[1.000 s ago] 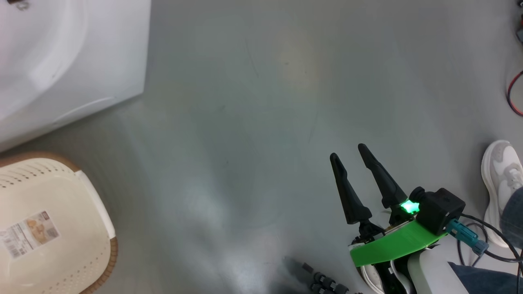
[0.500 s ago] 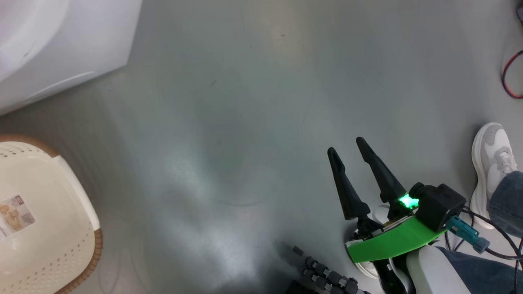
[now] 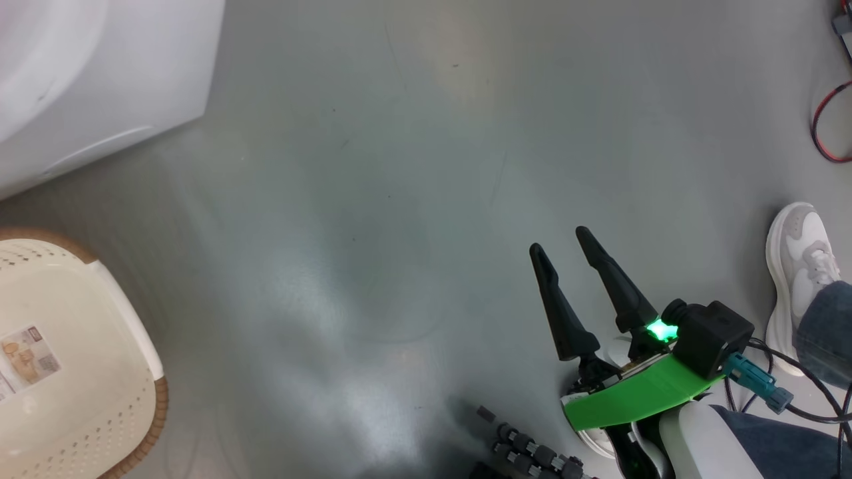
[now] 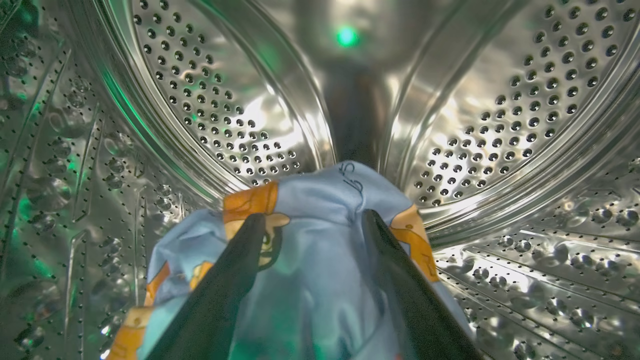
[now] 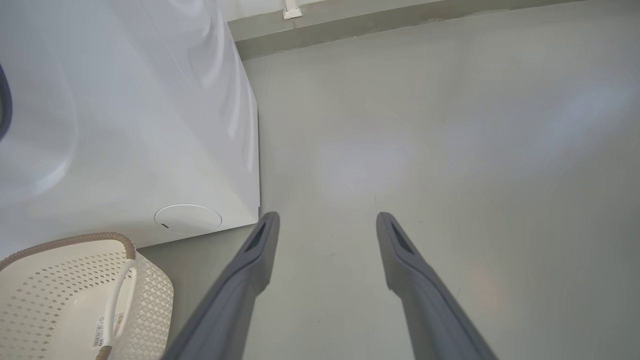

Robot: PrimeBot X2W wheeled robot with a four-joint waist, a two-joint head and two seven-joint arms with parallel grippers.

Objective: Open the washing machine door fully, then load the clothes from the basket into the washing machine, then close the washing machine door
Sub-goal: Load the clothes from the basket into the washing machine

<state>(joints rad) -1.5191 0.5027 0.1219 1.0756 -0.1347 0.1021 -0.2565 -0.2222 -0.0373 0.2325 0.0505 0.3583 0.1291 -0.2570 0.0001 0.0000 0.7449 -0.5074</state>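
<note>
The left claw [image 4: 314, 216] gaped wide inside the washing machine [image 4: 500, 100], with the clothes [image 4: 320, 280] at lower centre between its fingers; the right claw [image 3: 559, 241] was wide and empty. Fabric perhaps clung to a finger, so withdrawing could have dragged it out.

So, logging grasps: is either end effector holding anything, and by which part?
Nothing appears held: left end effector stands open over the clothes; right end effector open, empty.

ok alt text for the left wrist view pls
The open left end effector's two dark fingers frame bunched light-blue clothes with orange print, inside a perforated steel drum. A green light reflects on the drum's back wall.
</note>
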